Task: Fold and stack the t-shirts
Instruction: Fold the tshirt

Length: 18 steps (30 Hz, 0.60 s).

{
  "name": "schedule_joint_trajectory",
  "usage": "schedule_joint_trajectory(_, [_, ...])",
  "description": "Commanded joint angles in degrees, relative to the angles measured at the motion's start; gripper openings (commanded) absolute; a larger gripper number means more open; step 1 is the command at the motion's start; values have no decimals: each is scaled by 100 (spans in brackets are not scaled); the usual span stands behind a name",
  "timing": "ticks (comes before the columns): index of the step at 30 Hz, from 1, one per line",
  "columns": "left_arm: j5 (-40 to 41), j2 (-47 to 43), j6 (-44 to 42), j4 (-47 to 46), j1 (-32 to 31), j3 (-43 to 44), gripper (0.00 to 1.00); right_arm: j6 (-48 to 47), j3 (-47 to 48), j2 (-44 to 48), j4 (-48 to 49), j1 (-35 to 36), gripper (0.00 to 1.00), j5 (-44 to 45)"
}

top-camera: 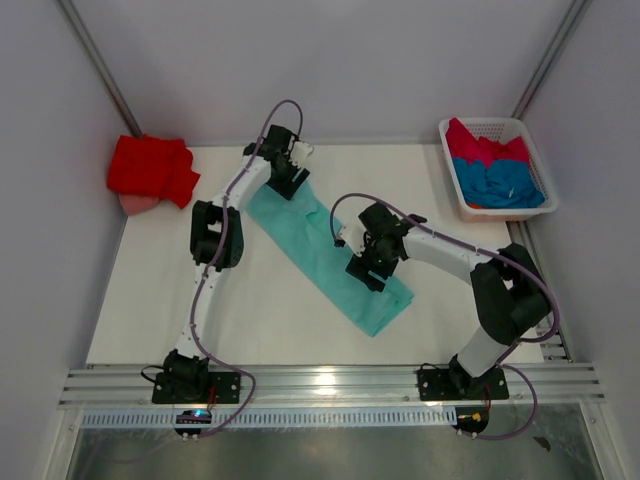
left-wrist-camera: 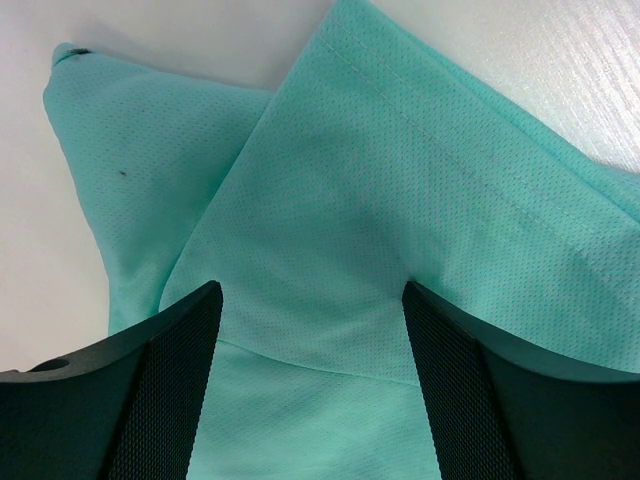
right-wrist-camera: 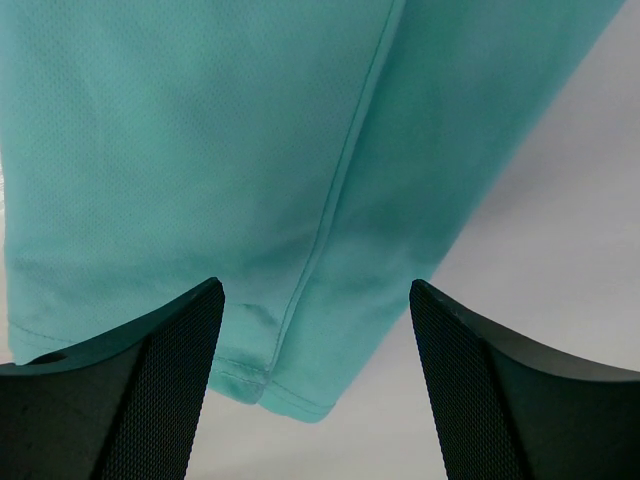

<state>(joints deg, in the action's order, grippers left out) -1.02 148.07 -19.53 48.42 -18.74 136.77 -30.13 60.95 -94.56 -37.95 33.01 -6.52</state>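
Note:
A mint-teal t-shirt [top-camera: 322,250] lies folded into a long strip, running diagonally across the table middle. My left gripper [top-camera: 290,178] hovers open over its far end, with the cloth [left-wrist-camera: 330,240] between and below the fingers. My right gripper [top-camera: 368,272] hovers open over its near end, above a hem corner [right-wrist-camera: 290,390]. A bright red t-shirt [top-camera: 152,170] lies bunched at the far left. A crimson-pink t-shirt [top-camera: 485,147] and a blue t-shirt [top-camera: 508,184] lie in the basket.
A white slatted basket [top-camera: 455,190] stands at the far right. Something pink [top-camera: 138,204] peeks from under the red shirt. Metal rails run along the table's near edge [top-camera: 330,385].

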Motion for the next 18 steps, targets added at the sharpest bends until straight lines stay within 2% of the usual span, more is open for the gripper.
schedule_joint_trajectory(1, [225, 108, -60, 264, -15, -221, 75, -46, -39, 69, -45, 47, 79, -402])
schedule_joint_trajectory(18, [181, 152, -60, 229, -15, -195, 76, -2, -250, -334, -151, 188, 79, -341])
